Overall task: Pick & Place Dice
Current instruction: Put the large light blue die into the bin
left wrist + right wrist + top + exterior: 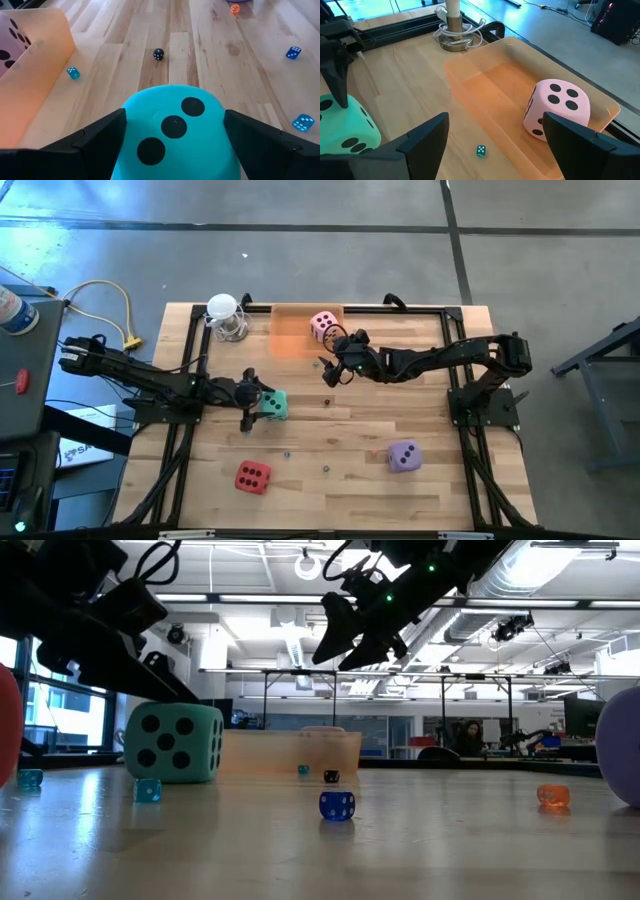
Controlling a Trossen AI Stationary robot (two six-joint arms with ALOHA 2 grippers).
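Nearest the front edge of the worktop [330, 490] lie the red die [252, 477] and the purple die [403, 456]. Farther back, the left gripper [262, 404] stands wide, its fingers flanking the teal die [273, 404] on the wood. Beyond, the right gripper [331, 368] hangs open and empty beside the orange tray [290, 335], where the pink die [323, 325] sits.

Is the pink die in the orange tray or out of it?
In. The pink die sits on the floor of the orange tray, inside its walls, against the far corner.
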